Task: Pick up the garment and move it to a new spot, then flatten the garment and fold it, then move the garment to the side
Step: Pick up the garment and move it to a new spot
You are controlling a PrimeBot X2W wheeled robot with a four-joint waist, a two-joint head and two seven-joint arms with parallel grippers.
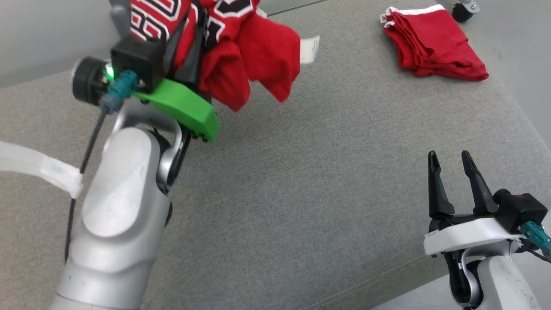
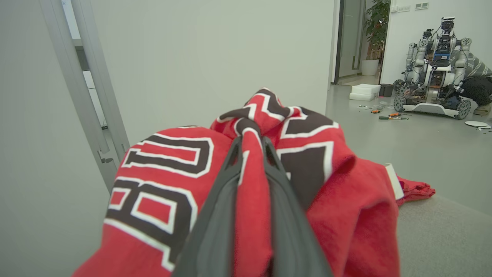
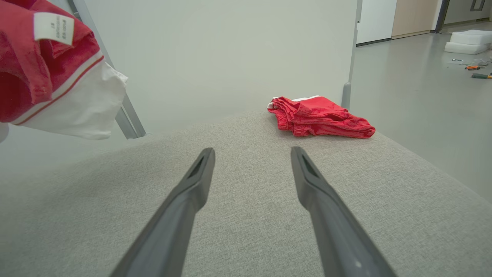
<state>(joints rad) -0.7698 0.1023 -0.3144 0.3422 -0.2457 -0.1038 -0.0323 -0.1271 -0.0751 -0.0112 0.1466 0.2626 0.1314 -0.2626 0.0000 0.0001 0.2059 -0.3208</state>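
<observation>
Item: garment [image 1: 254, 60], red lettered jersey, held bunched in the tightly closed left claw [image 2: 251, 145], lifted clear of the grey tabletop [image 1: 323, 193] at its far left; right claw [image 1: 450, 158] is spread wide, empty, near right. Risk (judged, not seen): as only a wad is pinched, the cloth may be dropped or laid down crumpled, and the folded red pile [image 1: 434, 47] could be disturbed.

You're working in a robotics lab. Far beyond the jaws of the left gripper [image 2: 251, 143], off to their right, a second grey wheeled two-armed robot [image 2: 432, 69] stands on the smooth grey floor [image 2: 403, 154]. A crouching person [image 2: 476, 82] is beside it, with orange-handled hand tools [image 2: 389, 116] and white foam blocks [image 2: 364, 91] scattered nearby. Under the jaws of the right gripper [image 3: 251, 151] lies a grey fabric-covered worktable [image 3: 246, 215], backed by pale metal-framed partition panels [image 3: 230, 57].
</observation>
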